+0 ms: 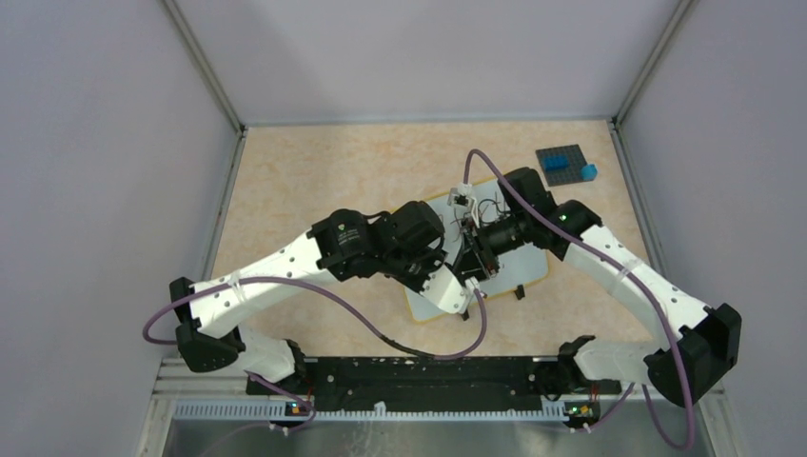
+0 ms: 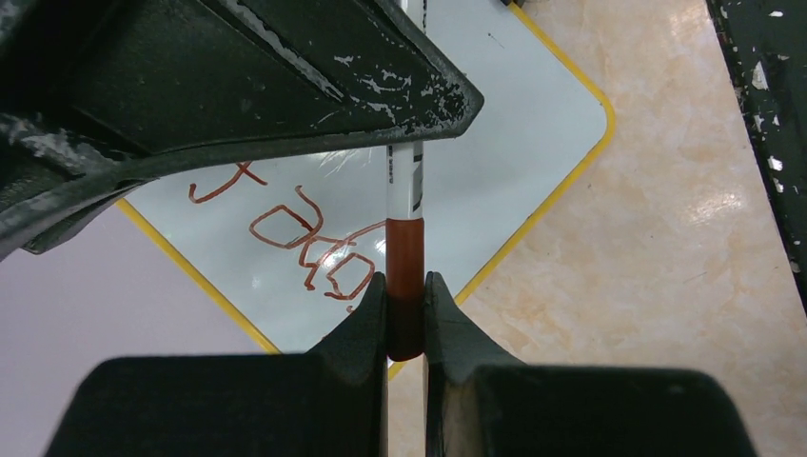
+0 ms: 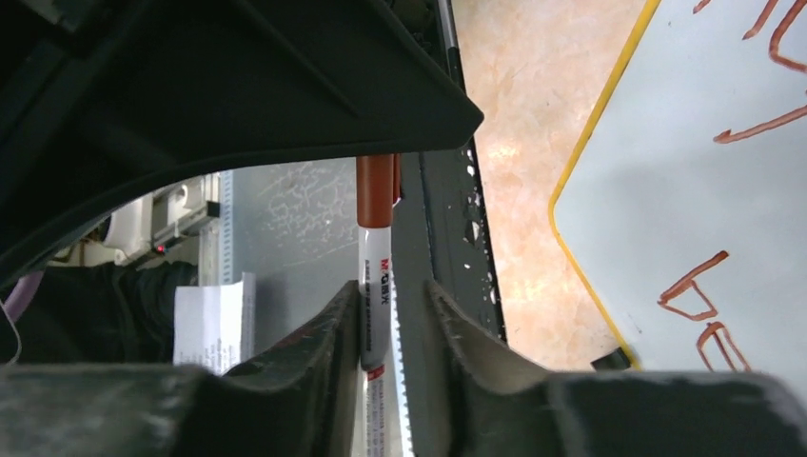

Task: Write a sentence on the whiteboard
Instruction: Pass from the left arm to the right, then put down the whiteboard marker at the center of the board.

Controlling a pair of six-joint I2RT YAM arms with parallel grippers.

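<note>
The whiteboard (image 1: 428,307) lies flat on the worktop (image 1: 324,171), a little right of the middle, and both arms reach in over it so that most of it is covered in the top view. Two of its small black feet (image 1: 521,292) show at the near edge. The left end effector (image 2: 406,286) is pressed together on the reddish-brown end of a marker (image 2: 404,190). The marker's white barrel runs away from the fingers over the board and under the dark bulk of the other arm. The right end effector (image 3: 390,297) has its fingers on either side of that white barrel. One finger lies close against the barrel, and a narrow gap shows at the other, so it is not clamped. Parts of the sentence (image 2: 314,243) show as reddish-brown strokes on the white surface inside the yellow rim. Only fragments fall within either wrist view, too few to read as words. At the far right of the worktop, well apart from the board, sits a dark grey studded plate (image 1: 560,157) with a blue brick (image 1: 588,172) at its right edge.
</note>
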